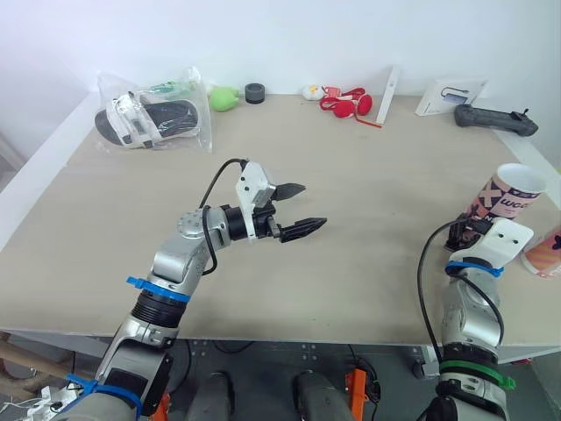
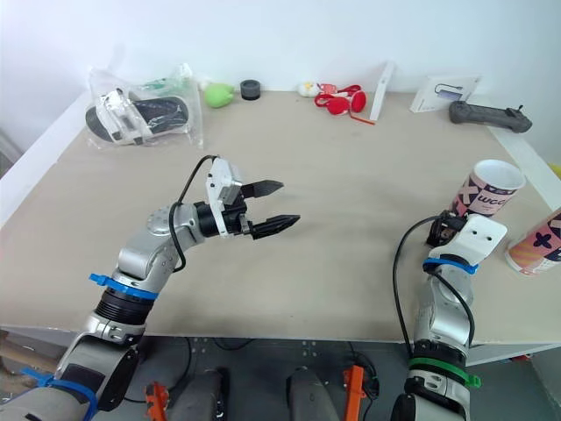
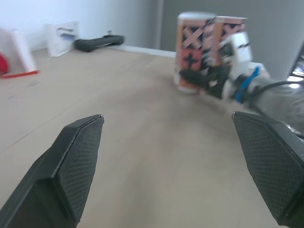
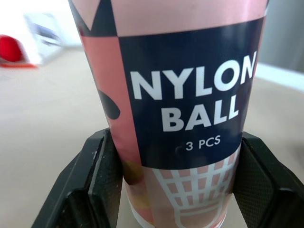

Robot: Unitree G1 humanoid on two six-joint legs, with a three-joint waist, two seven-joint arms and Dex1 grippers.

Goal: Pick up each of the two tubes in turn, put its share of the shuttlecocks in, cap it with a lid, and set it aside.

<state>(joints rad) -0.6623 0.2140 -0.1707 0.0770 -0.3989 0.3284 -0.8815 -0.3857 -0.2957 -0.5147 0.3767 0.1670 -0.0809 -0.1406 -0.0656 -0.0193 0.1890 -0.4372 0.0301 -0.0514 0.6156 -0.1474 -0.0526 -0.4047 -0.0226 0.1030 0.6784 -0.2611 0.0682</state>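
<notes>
— Head pair, where from?
— I read both eyes as high over the near edge of the surface (image 1: 368,272), pitched forward and down, with the far wall along the top. Overlap is near total; the right eye sits a touch to the side.
— Left wrist?
— Low over the surface, sighting along the left end effector (image 3: 168,118), facing across to the robot's right. It shares with the head pair the tube (image 3: 190,42), the second tube (image 3: 230,33), the right end effector (image 3: 209,78) and the black controller (image 3: 99,42) at the far edge.
— Right wrist?
— Very near. I look straight at the tube, label readable between the two fingers.
</notes>
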